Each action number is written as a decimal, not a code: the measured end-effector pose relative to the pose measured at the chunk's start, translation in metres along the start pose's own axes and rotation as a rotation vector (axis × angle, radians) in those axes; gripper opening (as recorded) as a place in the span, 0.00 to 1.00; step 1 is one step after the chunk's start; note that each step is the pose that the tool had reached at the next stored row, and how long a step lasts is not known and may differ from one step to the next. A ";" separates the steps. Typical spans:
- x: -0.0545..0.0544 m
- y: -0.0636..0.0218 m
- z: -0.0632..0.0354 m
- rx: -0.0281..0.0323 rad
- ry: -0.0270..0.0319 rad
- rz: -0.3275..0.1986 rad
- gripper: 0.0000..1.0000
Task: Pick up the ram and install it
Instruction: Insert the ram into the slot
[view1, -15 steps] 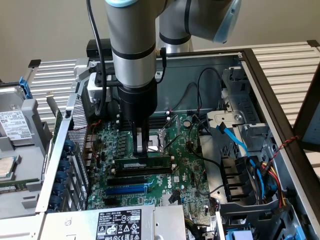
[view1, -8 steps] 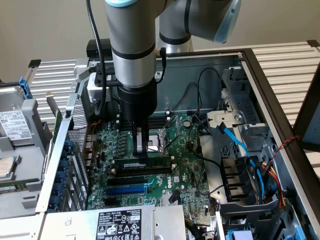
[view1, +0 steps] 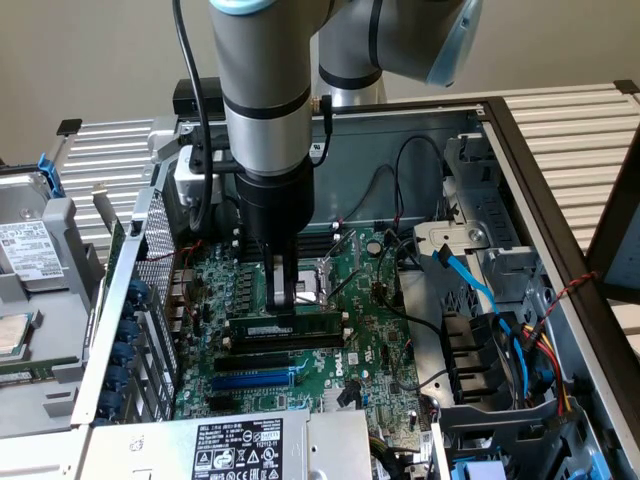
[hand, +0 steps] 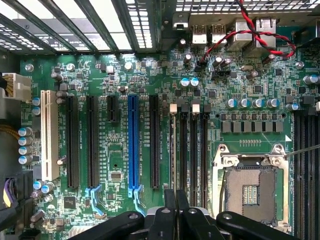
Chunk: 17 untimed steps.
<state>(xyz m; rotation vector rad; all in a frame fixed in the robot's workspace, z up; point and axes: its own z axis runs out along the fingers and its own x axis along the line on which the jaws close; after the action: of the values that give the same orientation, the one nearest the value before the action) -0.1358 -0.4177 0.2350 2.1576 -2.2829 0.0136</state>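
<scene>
Workshop: opened computer case (motherboard bare), robot arm.

Bright, even lighting, soft faint shadows

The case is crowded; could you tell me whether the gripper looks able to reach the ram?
Likely yes: the gripper seems closed on the ram's top edge, and the black cables lie off to the exterior view's right.
</scene>
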 end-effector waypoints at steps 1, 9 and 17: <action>0.000 0.0001 0.0001 0.0000 -0.0001 0.001 0.12; -0.002 0.0018 0.0002 0.0135 -0.0021 0.003 0.12; -0.001 0.0019 0.0004 0.0155 -0.0022 0.004 0.12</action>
<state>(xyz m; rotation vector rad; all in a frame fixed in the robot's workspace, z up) -0.1376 -0.4164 0.2346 2.1617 -2.2958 0.0290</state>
